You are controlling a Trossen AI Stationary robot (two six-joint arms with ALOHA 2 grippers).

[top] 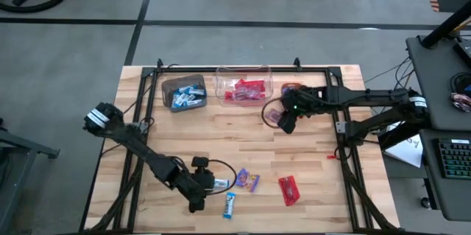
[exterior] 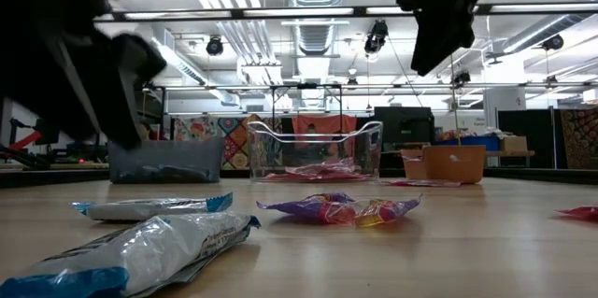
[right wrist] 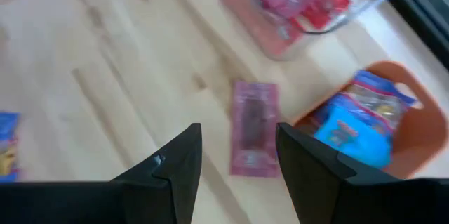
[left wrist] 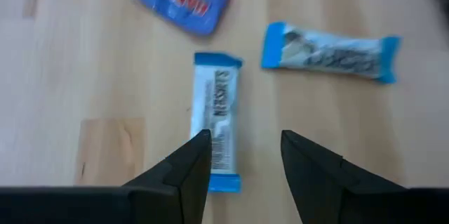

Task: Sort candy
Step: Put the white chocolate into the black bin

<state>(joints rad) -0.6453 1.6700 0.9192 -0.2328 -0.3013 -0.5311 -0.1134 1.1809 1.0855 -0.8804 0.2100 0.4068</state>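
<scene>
Loose candy lies on the table's near part: a blue-and-white bar (left wrist: 217, 122) right in front of my left gripper (left wrist: 242, 140), a second blue-and-white bar (top: 230, 204), a purple sweet (top: 250, 181) and a red one (top: 288, 190). My left gripper (top: 206, 186) is open and low, its fingers over the first bar's near end. My right gripper (right wrist: 235, 131) is open and raised above the table (exterior: 448, 8). Below it a pink sweet (right wrist: 254, 136) lies flat beside the orange bin (right wrist: 393, 140).
Along the far side stand three bins: a dark grey bin (top: 184, 93) holding blue-and-white candy, a clear bin (top: 243, 88) holding red candy, and the orange bin (top: 292, 89) holding mixed bright wrappers. A black frame (top: 147, 95) borders the wooden table. Bare wood lies mid-table.
</scene>
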